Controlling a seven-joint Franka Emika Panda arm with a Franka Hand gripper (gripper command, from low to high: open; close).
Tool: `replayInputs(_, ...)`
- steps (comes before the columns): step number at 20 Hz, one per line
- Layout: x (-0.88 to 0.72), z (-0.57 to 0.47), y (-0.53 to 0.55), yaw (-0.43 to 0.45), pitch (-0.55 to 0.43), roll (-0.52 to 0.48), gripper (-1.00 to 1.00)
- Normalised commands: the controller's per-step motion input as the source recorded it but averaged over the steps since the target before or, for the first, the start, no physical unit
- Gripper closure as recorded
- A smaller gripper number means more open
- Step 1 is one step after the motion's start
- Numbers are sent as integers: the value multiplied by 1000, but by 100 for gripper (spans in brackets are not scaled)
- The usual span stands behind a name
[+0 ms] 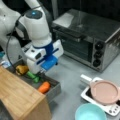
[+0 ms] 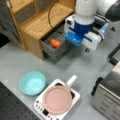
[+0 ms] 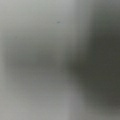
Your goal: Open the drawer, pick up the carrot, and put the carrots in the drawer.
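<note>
Drawer: the drawer [image 1: 53,91] stands pulled out from the bamboo-topped cabinet [image 1: 17,96]; in a front view its grey front [image 2: 53,51] faces the surface, so the opening step looks done.
Yellow pepper: the yellow pepper [image 1: 22,69] lies at the drawer's left end in a front view.
Green vegetable: the green vegetable [image 1: 33,76] lies between pepper and carrot.
Carrot: the carrot [image 1: 44,87] rests inside the drawer near its front; also seen there [image 2: 55,43]. By my reading, the placing step is done too.
Gripper: the gripper [image 1: 43,71] hangs just above the drawer, beside the green vegetable, holding nothing visible; its jaws are spread wide open.
Arm: the arm [image 1: 37,27] reaches steeply down over the drawer, wrist pointing downward.
Wrist view: only grey blur.
Toaster oven: the toaster oven [image 1: 87,42] sits well apart, on the right.
</note>
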Motion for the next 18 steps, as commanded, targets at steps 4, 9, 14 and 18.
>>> replayInputs(4, 175, 151, -276, 120, 131, -28, -100)
replayInputs(9, 197, 145, -246, 145, 137, -23, -100)
replayInputs(14, 226, 141, -231, 171, 140, -30, -100)
replayInputs(18, 245, 149, -257, 185, 135, -33, -100)
